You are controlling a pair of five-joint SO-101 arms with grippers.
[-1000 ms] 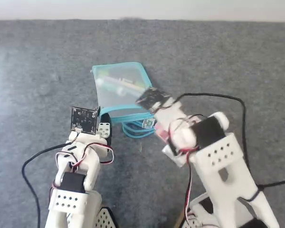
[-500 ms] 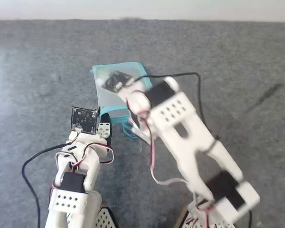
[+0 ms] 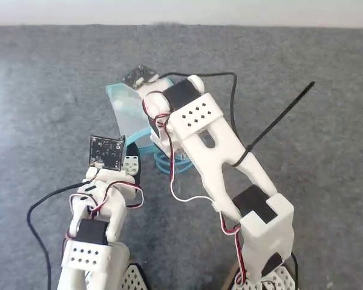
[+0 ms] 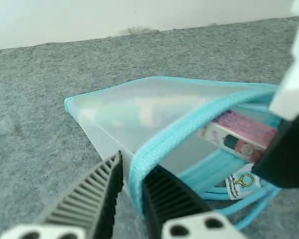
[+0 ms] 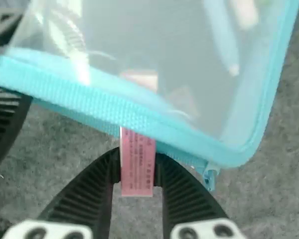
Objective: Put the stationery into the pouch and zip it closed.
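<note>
Right fingers (image 5: 89, 191), arm (image 3: 199, 127) outstretched, pinch stationery (image 5: 137, 167) at pouch (image 5: 154, 59).

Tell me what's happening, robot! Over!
Left gripper shut on pouch zip edge. Right gripper shut on pink piece at the mouth. Zip open. Blue cord loose beside it.
</note>
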